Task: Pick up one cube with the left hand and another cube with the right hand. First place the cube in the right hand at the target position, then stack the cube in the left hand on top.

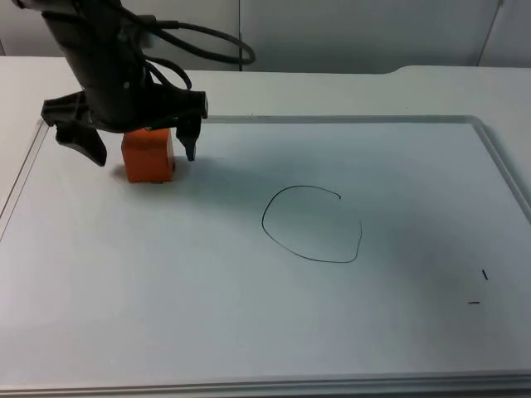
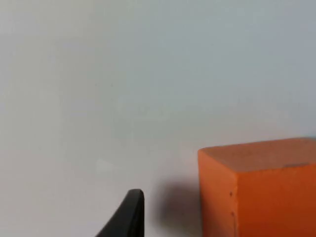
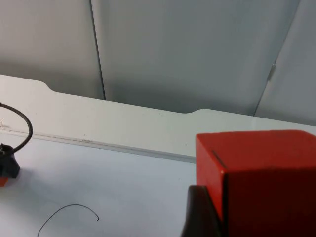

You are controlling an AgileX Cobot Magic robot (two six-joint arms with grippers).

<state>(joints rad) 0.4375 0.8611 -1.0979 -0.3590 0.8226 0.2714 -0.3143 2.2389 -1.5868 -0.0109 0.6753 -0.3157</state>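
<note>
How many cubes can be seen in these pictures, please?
2. An orange cube stands on the table between the open fingers of the left pincer. A red cube is held in the right pincer.

My left gripper (image 1: 137,149) is hanging over the far left part of the table (image 1: 207,332). One cube (image 1: 148,155) is sitting on the table there, right between my two open fingers. The drawn ring (image 1: 313,224) is lying on the table near the middle, well to the right of that cube and a bit nearer. My right gripper (image 3: 207,217) is up above the table, holding another cube (image 3: 261,182). The wall (image 3: 197,54) is standing behind the far edge of the table.
</note>
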